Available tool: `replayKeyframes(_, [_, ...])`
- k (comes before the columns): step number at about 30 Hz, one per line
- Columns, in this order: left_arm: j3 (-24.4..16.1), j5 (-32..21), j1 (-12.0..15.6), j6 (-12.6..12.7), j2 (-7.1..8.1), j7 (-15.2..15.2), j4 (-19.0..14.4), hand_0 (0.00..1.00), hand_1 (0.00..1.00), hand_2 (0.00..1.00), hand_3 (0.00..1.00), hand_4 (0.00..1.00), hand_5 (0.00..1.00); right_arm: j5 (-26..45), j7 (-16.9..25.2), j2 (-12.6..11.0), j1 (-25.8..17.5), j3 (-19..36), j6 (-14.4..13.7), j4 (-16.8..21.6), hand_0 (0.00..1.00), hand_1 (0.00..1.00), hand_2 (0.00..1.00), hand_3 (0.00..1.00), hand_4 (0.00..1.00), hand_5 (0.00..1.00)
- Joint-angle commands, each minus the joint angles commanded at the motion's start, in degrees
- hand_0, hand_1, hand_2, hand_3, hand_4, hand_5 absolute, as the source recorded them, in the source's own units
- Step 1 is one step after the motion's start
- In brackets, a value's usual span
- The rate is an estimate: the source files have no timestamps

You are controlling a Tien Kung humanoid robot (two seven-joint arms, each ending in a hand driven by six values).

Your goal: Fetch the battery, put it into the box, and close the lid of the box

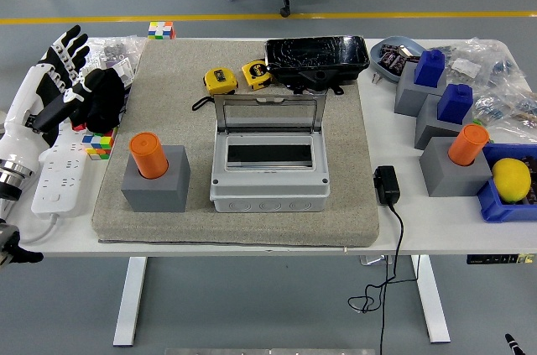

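At the centre of the frame, a grey plastic enclosure box [268, 172] sat on a coarse, felt-like beige mat [239, 133], its hinged clear lid [269, 112] standing upright at the back and the inner window panel showing dark. Left of the box, an orange cylindrical battery [148, 154] stood upright in a square grey block holder [156, 180] on the same mat. Behind the box lay two yellow tape measures [239, 78] and a glossy, crinkled black tray [318, 60].

Along the left edge, the left hand [65, 78], white-shelled with black jointed fingers, hovered over a white power strip [60, 174] with its fingers spread and nothing in them; a dark black glove-like shape lay just beside it, near a colourful cube [100, 143]. The right hand did not show.

On the bare white table [252, 242] at right stood three more grey blocks, two carrying blue blocky pieces [443, 85] and one a second orange cylinder [467, 144]. A yellow lemon-shaped object [511, 179] rested in a blue bin [503, 204], and a black power adapter [387, 185] trailed its cord over the near edge.
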Motion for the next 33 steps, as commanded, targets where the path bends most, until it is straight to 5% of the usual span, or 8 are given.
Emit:
replayKeyframes(10, [1.8,-4.1,3.0,-2.7,-2.69,0.0,0.2,0.998,0.998,0.998,0.998,0.998,0.560,0.6,-0.1,0.2,-0.2,-0.8,0.3,0.0,0.804,0.771,0.767,0.800,0.998,0.998])
replayKeyframes(11, [2.1,-4.4,3.2,-2.9,-2.93,0.0,0.5,0.989,0.939,0.913,0.941,0.998,0.679,0.7,-0.1,0.2,-0.2,-0.9,0.4,0.0,0.804,0.765,0.764,0.801,0.998,0.998])
replayKeyframes(13, [2.5,-4.7,3.5,-3.1,-3.23,-0.1,1.0,0.989,0.939,0.913,0.941,0.998,0.679,0.8,-0.1,0.2,-0.2,-1.1,0.4,0.0,0.804,0.765,0.764,0.801,0.998,0.998])
replayKeyframes(33, [4.1,-2.5,3.6,-3.0,-3.93,-0.8,5.2,0.959,0.936,0.918,0.929,0.998,0.619,0.8,-0.3,0.0,-0.3,-1.2,0.4,0.0,0.802,0.760,0.760,0.800,0.998,0.998])
